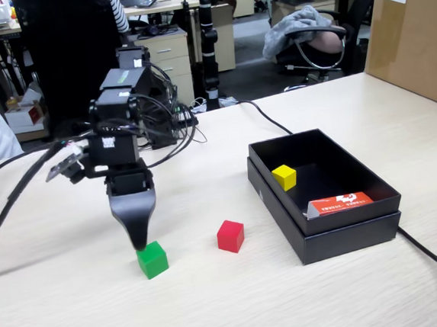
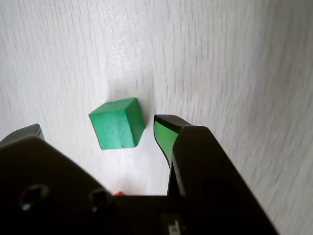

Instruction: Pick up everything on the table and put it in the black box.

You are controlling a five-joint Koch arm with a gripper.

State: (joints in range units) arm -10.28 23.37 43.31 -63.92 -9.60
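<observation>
Cubes first: the green cube sits nearest on the tabletop, directly under the claw, whose jaws are spread to either side without touching it. Descending off-centre, a tip could nudge it aside or tip it. The red cube waits just beyond. Farther off, the yellow cube already lies in the black box.

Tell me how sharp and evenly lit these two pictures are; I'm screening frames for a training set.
Fixed view: even, soft room light, faint shadows under the green cube and red cube; the gripper and the cables are slightly soft. Wrist view: table grain smeared by motion blur, a bright washed-out patch near the top, the green cube fairly crisp, the close black jaws dark and out of focus.
</observation>
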